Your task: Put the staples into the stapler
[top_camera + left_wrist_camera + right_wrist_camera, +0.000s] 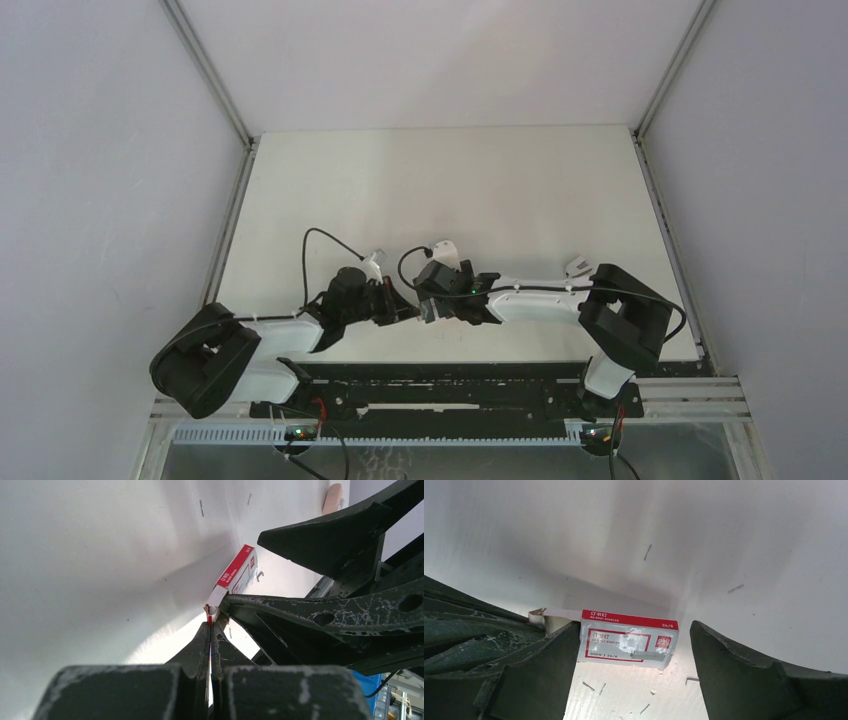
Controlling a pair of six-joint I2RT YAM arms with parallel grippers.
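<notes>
The red and white staples box (629,640) is held just above the white table (724,530), also seen in the left wrist view as the staples box (239,572). My left gripper (210,625) is shut, pinching the box's torn end flap (210,610) between its fingertips. My right gripper (635,630) stands open astride the box, its left finger (559,650) against the box's flap end and its right finger (724,660) well apart from the other end. From above, the left gripper (403,306) and right gripper (432,308) meet and hide the box. The stapler is partly in view beside my right arm.
Several loose staples (589,686) lie scattered on the table around the box, with others farther off (647,552). A pale rounded object (334,497) sits at the far edge in the left wrist view. Grey walls close in the table's sides.
</notes>
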